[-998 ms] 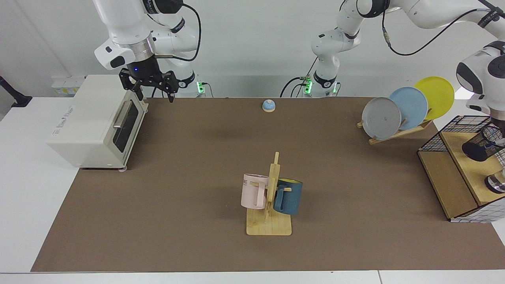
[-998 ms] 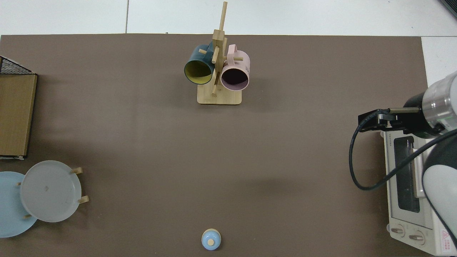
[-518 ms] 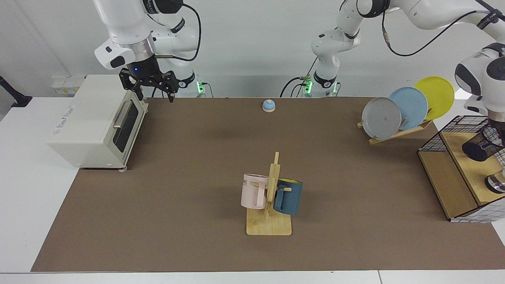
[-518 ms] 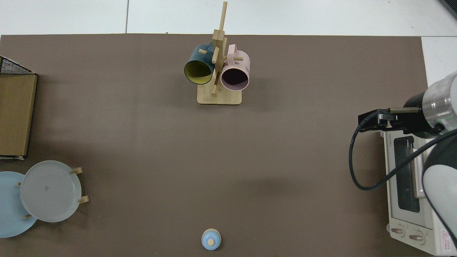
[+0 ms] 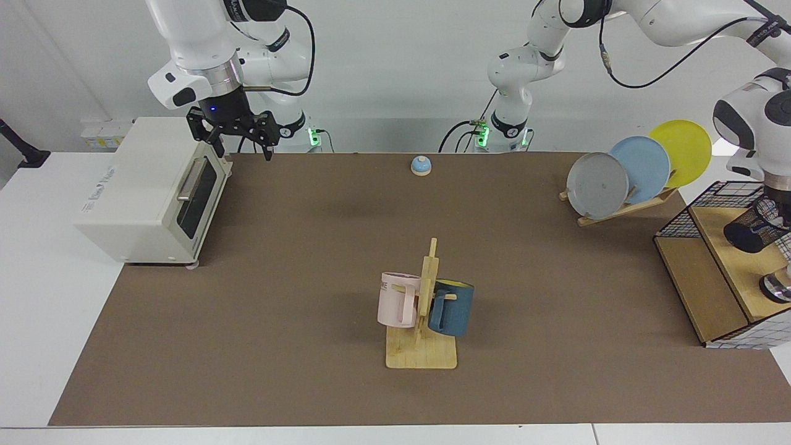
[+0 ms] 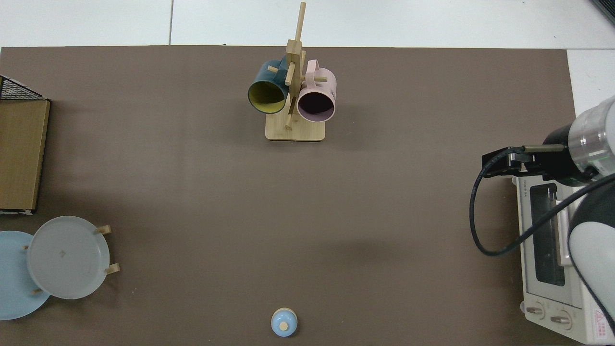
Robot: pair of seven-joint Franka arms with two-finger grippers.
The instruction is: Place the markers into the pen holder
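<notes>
Facing view — the left gripper point(image 5: 780, 213), jaws hidden, was over the pen holder point(image 5: 754, 232) on the shelf; the right gripper point(image 5: 238, 141), jaws spread, waited.

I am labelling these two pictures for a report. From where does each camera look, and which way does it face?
Facing view: across the table, looking at both arms; right claw waits above the toaster oven, left arm at the pen holder.
Top view: overhead, looking straight down; only the right arm shows, by the toaster oven.
Shared: mug tree, blue bell, grey plate.
</notes>
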